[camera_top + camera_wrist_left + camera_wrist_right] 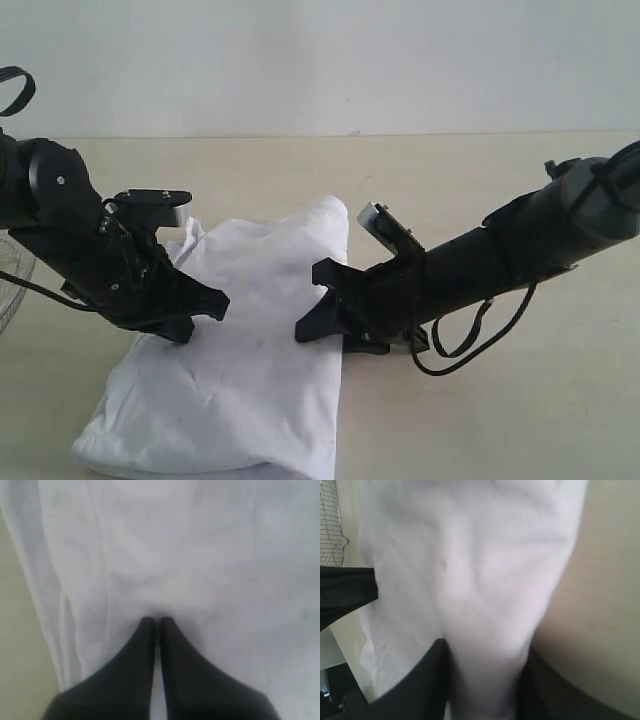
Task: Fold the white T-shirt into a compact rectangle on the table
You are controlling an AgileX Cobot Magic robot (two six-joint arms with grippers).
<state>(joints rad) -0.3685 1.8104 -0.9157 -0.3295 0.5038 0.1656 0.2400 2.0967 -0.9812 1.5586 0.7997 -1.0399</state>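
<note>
Nearest edge: the white T-shirt (250,380) lies on the worktop (500,420) as a long folded band, plain side up, no print showing. Its wider end is near the front and left of centre, and it narrows as it runs back and to the right. Layered edges are stacked at the near left corner. Mid-ground, left: the left claw (205,308) is angled down onto the band's left margin. In the left wrist view the fingers (140,655) are closed together with only a sliver between them, tips on the cloth. Whether any cloth is pinched between them cannot be told. Mid-ground, right: the right claw (312,300) comes in low from the right and meets the band's right edge, level with the left claw, the two well apart across the cloth. In the right wrist view its dark fingers (427,680) stand on either side of a raised ridge of fabric that fills the gap and touches both, and it is closing on the shirt's edge. A looped black cable (465,345) hangs under the right arm. Far left, a wire basket (12,290) is cut off by the frame edge. Beyond that are the band's rounded far end, bare worktop and a pale wall (320,60).
</note>
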